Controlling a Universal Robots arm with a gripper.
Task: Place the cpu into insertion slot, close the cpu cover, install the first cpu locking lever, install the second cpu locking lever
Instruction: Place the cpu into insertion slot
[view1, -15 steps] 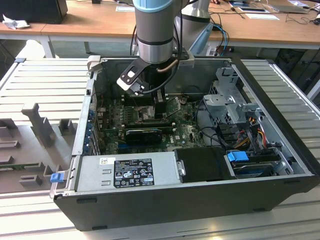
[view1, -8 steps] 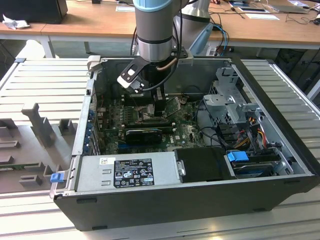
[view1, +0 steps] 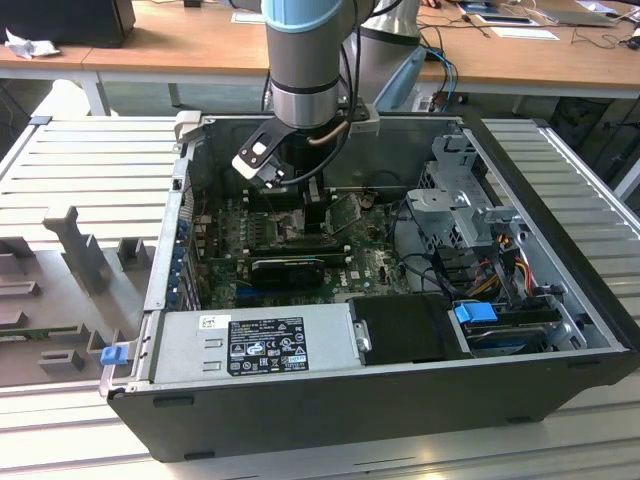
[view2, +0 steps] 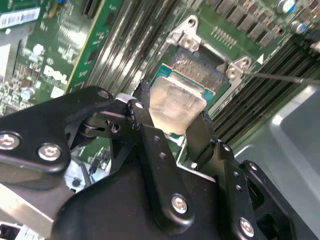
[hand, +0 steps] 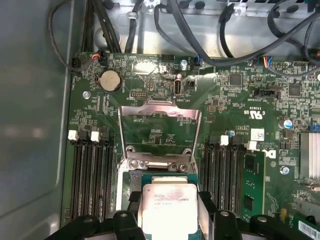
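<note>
Gripper (view2: 172, 110) pinches square cpu (hand: 167, 207) with pale silver top

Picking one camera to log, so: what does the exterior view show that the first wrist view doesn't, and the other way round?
Exterior view adds: the whole open computer case, its power supply, and the arm above the board. First wrist view adds: the cpu held in the gripper, the cpu cover hinged open beyond it, and a coin cell. Both share the green motherboard.
</note>
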